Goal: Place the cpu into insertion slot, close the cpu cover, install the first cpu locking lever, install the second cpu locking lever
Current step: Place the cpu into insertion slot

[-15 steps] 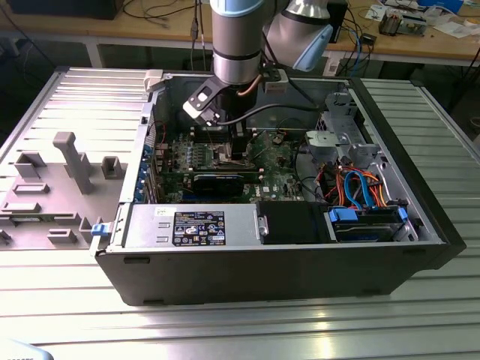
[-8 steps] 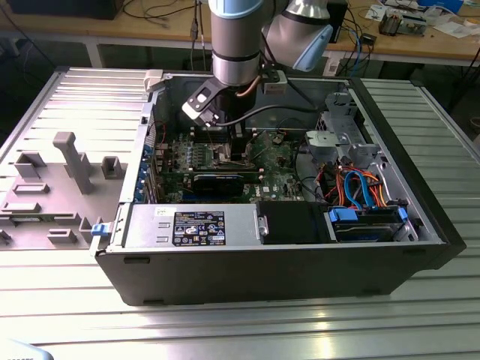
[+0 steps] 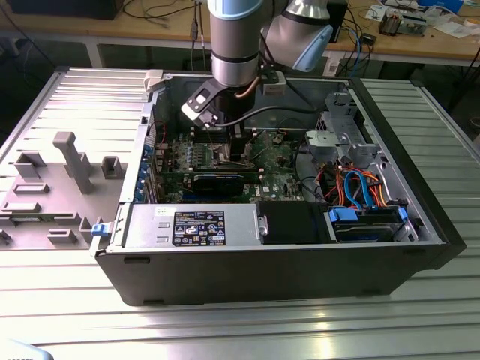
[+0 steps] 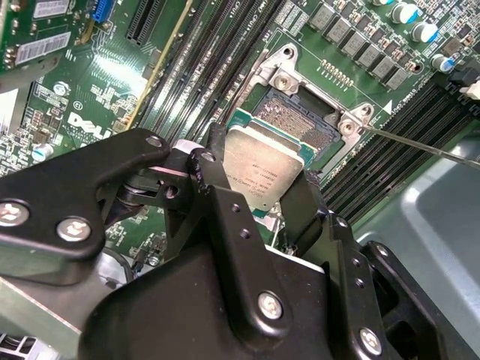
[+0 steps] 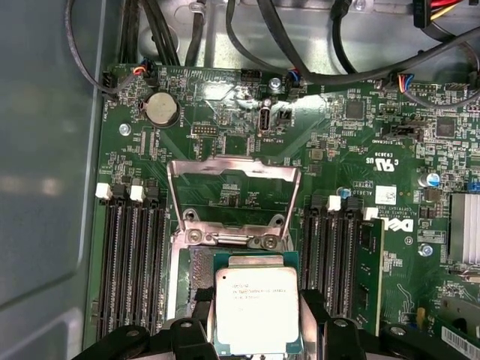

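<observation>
Green motherboard (image 4: 90, 97), cpu (image 4: 264, 166) held in pincer (image 4: 259, 186)

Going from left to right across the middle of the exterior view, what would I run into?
Grey fixture tray → gripper, shut on the cpu → blue cables → computer case wall on the exterior view's right.

The exterior view stands off, looking down at the whole open computer case (image 3: 262, 270), the arm (image 3: 236, 45) at the frame's upper middle. Both wrist views ride close above the motherboard (image 5: 225, 112) and share the insertion slot (image 4: 300, 124) and cpu (image 5: 257, 307): the first faces almost straight down, the second slants past the gripper (image 4: 259, 176).
</observation>
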Controlling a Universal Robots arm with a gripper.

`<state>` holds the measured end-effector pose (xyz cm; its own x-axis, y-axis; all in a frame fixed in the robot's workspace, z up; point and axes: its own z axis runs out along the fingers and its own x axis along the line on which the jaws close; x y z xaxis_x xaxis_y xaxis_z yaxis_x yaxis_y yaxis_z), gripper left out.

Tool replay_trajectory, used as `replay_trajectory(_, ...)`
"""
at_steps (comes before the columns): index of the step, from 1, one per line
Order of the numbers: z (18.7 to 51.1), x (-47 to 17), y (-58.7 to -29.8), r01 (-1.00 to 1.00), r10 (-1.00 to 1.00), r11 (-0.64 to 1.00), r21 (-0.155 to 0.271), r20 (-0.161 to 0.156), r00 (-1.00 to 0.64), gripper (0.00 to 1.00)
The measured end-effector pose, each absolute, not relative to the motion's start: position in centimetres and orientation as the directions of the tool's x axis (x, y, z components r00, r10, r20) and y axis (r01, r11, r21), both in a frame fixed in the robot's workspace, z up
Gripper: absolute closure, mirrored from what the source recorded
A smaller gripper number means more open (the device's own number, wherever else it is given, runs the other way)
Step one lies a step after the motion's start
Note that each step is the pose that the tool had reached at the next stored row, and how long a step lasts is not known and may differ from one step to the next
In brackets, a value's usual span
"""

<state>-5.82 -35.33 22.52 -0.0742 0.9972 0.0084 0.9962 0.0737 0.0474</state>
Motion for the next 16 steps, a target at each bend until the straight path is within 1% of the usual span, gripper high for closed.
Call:
replay_trajectory(6, 22.45, -5.90, -35.26, 0.996, 0.997, 0.074, 0.048, 0.009, -0.074, 0.46)
replay_trajectory(10, 22.42, -5.90, -34.67, 0.996, 0.997, 0.072, 0.047, 0.008, -0.073, 0.46)
replay_trajectory(16, 21.90, -6.13, -34.50, 0.999, 1.000, 0.024, 0.047, 0.008, -0.024, 0.46)
